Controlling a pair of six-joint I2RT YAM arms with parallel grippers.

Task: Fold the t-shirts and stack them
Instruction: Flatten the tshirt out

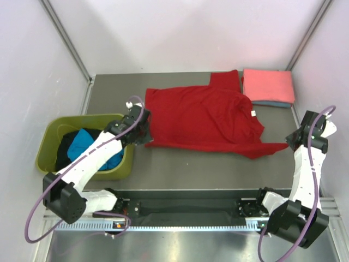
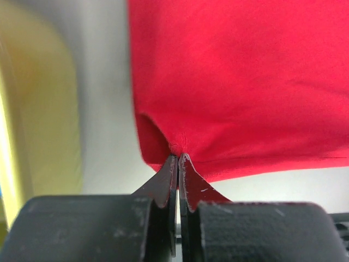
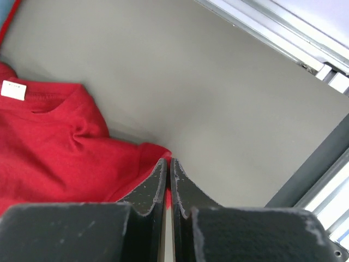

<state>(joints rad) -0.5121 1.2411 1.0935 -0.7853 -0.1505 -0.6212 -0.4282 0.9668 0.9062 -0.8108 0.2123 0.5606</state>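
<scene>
The red shirt (image 1: 204, 117) lies spread and rumpled across the middle of the table (image 1: 191, 169), its collar toward the right with a white label (image 1: 253, 113) showing. One sleeve reaches to the far side, just beside the pink shirt (image 1: 268, 85).

The left claw (image 1: 146, 134) sits at the shirt's near-left corner. In the left wrist view its fingers are pressed together (image 2: 178, 158) with a pinch of the red shirt (image 2: 245, 82) caught between the tips, and the cloth puckers there.

The right claw (image 1: 289, 143) is at the near-right tip of the shirt, which is drawn out to a point toward it. The right wrist view shows this claw (image 3: 168, 164) closed too, with the red shirt (image 3: 54, 147) running in between the tips and the label (image 3: 13, 90) at the left.

The pink shirt is folded at the far right corner and rests on a blue shirt (image 1: 272, 103), whose edge shows on the near side.

On the left, just beside the left arm, stands a green tub (image 1: 49, 147) holding a turquoise shirt (image 1: 82, 143) and a black shirt (image 1: 65, 147), both crumpled.
</scene>
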